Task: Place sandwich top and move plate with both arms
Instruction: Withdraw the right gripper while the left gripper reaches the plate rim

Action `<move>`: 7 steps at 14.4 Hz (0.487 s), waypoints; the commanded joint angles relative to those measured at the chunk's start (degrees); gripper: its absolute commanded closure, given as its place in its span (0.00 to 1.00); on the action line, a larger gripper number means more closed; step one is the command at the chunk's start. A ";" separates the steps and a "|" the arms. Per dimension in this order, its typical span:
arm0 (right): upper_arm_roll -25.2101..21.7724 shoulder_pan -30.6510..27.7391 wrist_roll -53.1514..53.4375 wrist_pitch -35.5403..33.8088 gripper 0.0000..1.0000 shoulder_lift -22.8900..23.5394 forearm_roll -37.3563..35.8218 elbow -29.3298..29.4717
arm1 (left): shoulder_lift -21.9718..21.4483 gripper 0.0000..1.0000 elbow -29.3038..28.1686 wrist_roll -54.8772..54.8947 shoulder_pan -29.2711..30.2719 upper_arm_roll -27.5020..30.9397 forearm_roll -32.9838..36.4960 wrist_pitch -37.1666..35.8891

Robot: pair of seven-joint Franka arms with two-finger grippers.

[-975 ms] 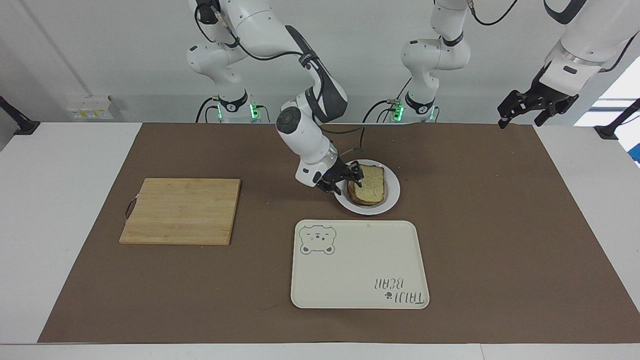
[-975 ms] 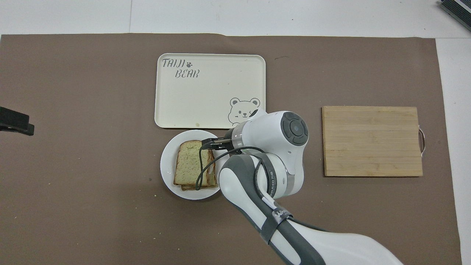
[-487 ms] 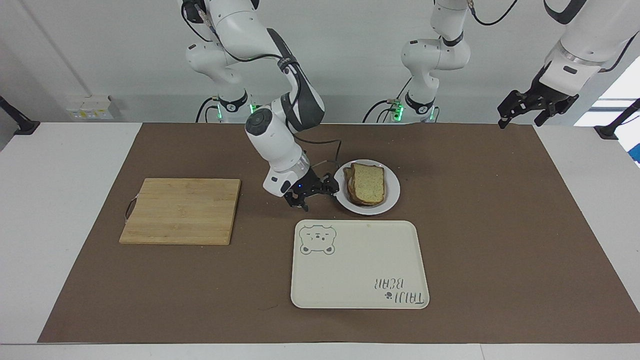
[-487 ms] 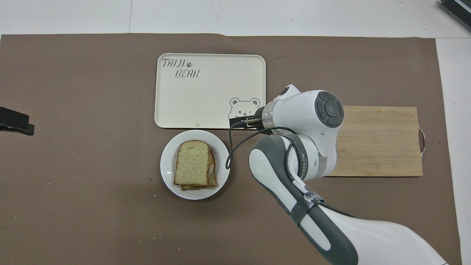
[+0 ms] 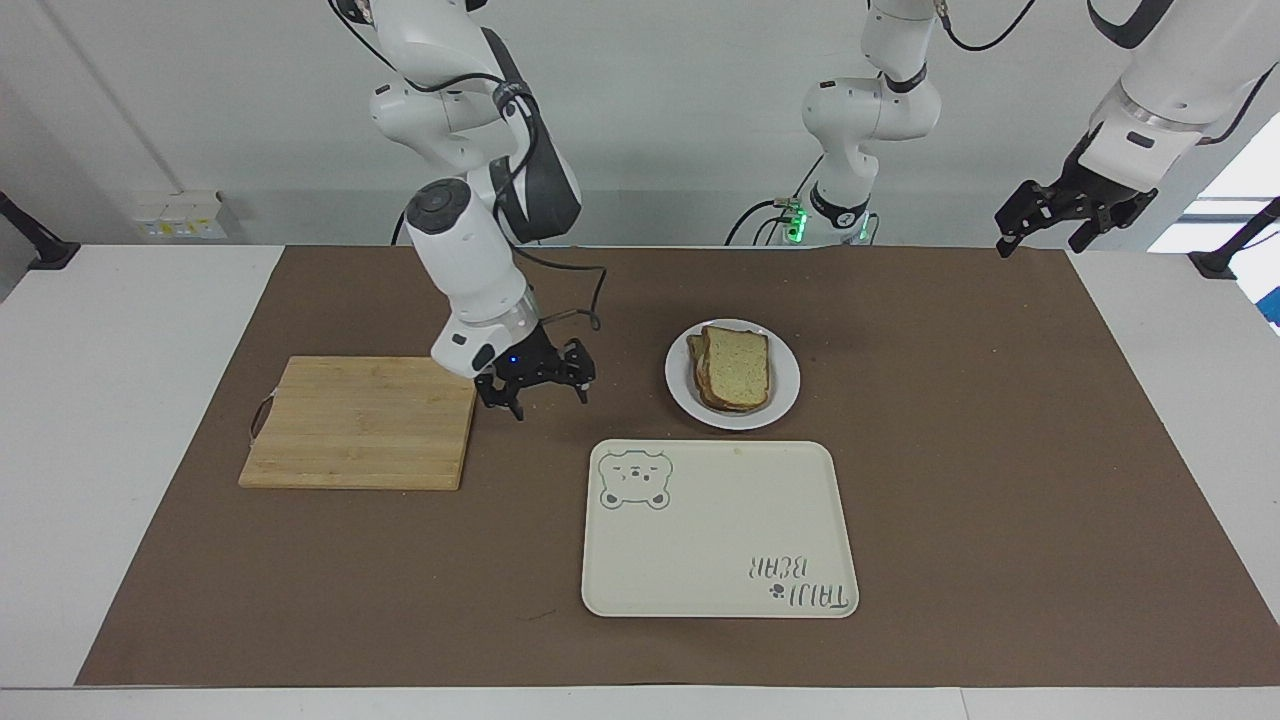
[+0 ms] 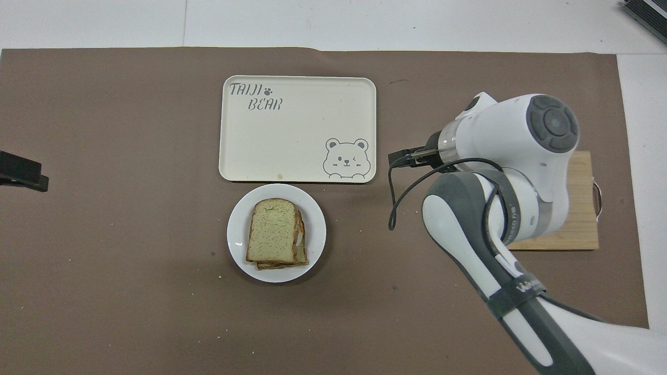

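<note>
The sandwich top (image 5: 738,365), a pale speckled slice with a brown crust, lies on a stack of bread on the small white plate (image 5: 785,402). It also shows in the overhead view (image 6: 272,229) on the plate (image 6: 237,245). My right gripper (image 5: 537,392) is open and empty. It hangs low over the brown mat between the plate and the wooden cutting board, and shows in the overhead view (image 6: 400,158) too. My left gripper (image 5: 1040,235) is open and empty, waiting raised over the mat's edge at the left arm's end (image 6: 21,174).
A cream tray (image 5: 720,540) with a bear drawing lies just farther from the robots than the plate. The wooden cutting board (image 5: 360,420) lies toward the right arm's end, partly under the right arm in the overhead view (image 6: 581,229).
My right gripper has drawn back from the plate toward the cutting board, leaving the top slice on the stack. The left arm has not moved.
</note>
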 commanded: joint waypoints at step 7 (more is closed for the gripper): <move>0.07 -7.78 -0.05 -18.73 0.00 -6.23 -7.00 1.86 | -3.18 0.00 -8.82 0.50 2.42 -0.24 -4.27 5.67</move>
